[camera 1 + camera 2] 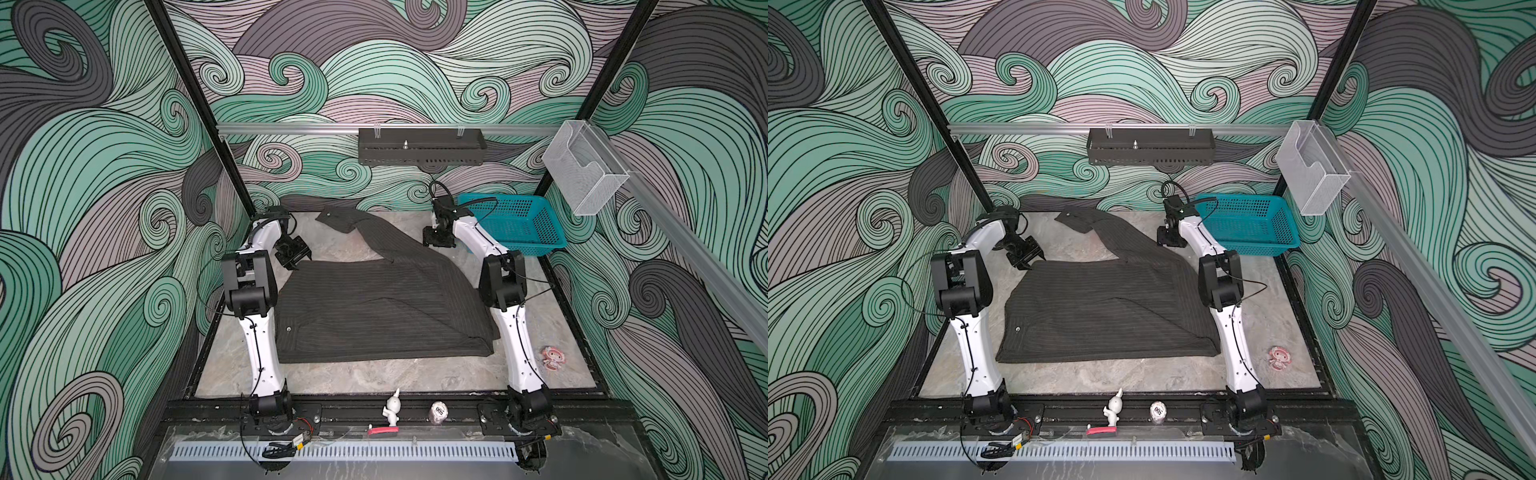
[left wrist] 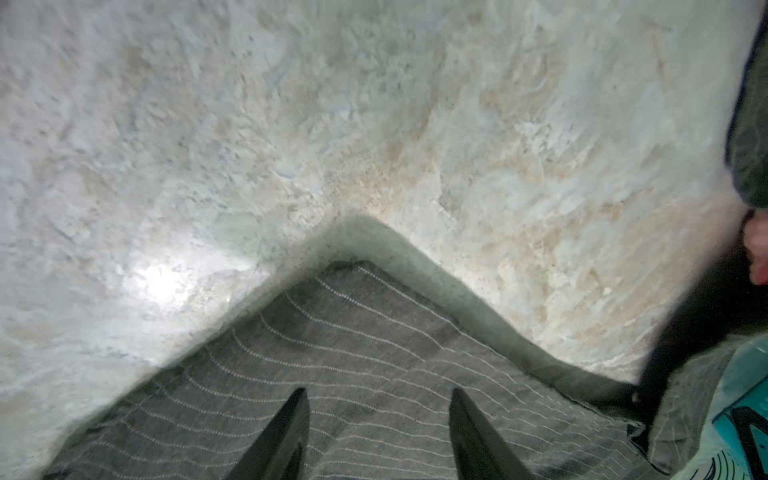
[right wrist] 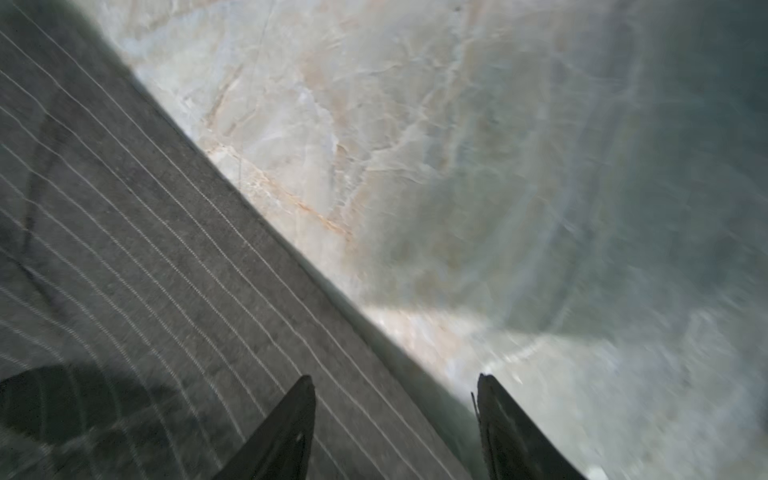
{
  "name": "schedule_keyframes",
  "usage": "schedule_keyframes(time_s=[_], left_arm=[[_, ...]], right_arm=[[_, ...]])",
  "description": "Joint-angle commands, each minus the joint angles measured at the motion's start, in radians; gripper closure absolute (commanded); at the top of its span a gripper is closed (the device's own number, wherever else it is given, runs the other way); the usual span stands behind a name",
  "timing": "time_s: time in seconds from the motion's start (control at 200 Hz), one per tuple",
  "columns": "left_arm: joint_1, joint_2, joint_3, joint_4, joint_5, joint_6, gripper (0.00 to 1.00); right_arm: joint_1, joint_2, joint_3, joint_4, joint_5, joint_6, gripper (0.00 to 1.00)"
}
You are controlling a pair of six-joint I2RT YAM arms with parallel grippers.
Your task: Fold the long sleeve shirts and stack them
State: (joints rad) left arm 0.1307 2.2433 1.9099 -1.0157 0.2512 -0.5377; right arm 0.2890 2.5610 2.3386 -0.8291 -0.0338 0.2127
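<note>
One long sleeve shirt (image 1: 374, 307) (image 1: 1100, 307), dark charcoal with thin pale pinstripes, lies partly folded in the middle of the marble table. One sleeve runs to the far middle and ends in a cuff (image 1: 336, 220). My left gripper (image 1: 297, 259) (image 1: 1027, 262) hovers over the shirt's far left corner. In the left wrist view it (image 2: 380, 399) is open, with striped cloth (image 2: 374, 353) below and nothing between the fingers. My right gripper (image 1: 436, 243) (image 1: 1169, 243) is above the sleeve's right edge. In the right wrist view it (image 3: 395, 386) is open, straddling the cloth edge (image 3: 166, 249).
A teal mesh basket (image 1: 515, 224) (image 1: 1246, 224) stands at the far right, just behind the right arm. A pink sticker (image 1: 552, 357) lies near the right edge. A white figurine (image 1: 392, 409) stands on the front rail. A black tray (image 1: 419, 147) hangs on the back rail.
</note>
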Motion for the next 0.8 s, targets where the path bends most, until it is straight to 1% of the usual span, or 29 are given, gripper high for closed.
schedule_keyframes(time_s=[0.0,0.13,0.235,0.485,0.56,0.665,0.796], left_arm=[[0.016,0.006,0.062,-0.06,-0.024,0.016,0.43],[0.026,0.006,0.058,-0.063,-0.021,0.019,0.43],[0.032,0.007,0.05,-0.061,-0.011,0.019,0.43],[0.039,-0.01,0.052,-0.052,0.009,0.016,0.43],[0.041,-0.014,0.051,-0.051,0.01,0.016,0.43],[0.041,-0.014,0.049,-0.05,0.014,0.018,0.44],[0.041,-0.009,0.047,-0.045,0.029,0.015,0.44]], right_arm=[[0.021,0.04,0.1,-0.031,0.005,-0.054,0.36],[0.05,0.131,0.229,-0.062,-0.004,-0.083,0.35],[0.078,0.182,0.291,-0.069,0.008,-0.096,0.34],[0.104,0.239,0.334,-0.089,0.12,-0.079,0.27],[0.107,0.261,0.383,-0.12,0.159,-0.079,0.27],[0.111,0.269,0.396,-0.138,0.208,-0.079,0.28],[0.11,0.281,0.394,-0.17,0.25,-0.066,0.35]])
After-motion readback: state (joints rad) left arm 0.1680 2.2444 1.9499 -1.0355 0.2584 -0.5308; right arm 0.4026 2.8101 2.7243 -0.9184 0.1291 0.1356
